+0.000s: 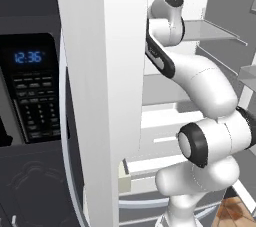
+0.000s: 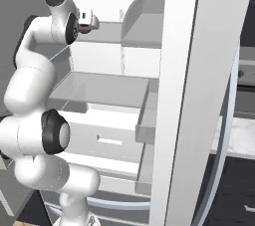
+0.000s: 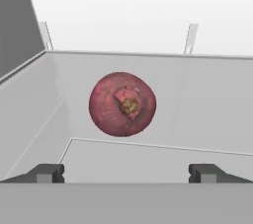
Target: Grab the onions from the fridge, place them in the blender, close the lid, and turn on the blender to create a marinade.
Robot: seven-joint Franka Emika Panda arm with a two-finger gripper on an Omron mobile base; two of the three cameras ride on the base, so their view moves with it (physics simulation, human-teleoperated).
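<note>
Currently, arm: the white arm rises beside the open fridge (image 2: 99, 95) and bends in toward an upper shelf.
Gripper (image 3: 126, 172): released, its two dark fingertips (image 3: 47, 172) standing wide apart at the bottom of the hand view, with nothing between them.
Onion (image 3: 122, 103): a round maroon-red bulb straight ahead of the gripper, centred between the lines of the two fingertips but beyond them and not touching either; its pale, dried stem end faces the camera.
Onion's resting place: it sits on a pale shelf (image 3: 207, 99) of the fridge, toward the shelf's back as the hand sees it, with the white back wall behind it and a grey side wall off to the gripper's left.
Right base view: a small patch of dark red shows just beside the hand at the upper shelf.
Fridge door (image 1: 97, 96): swung open, standing edge-on in the left base view.
Microwave (image 1: 30, 88): black, with a lit clock and keypad, beyond the door, well away from the gripper.
</note>
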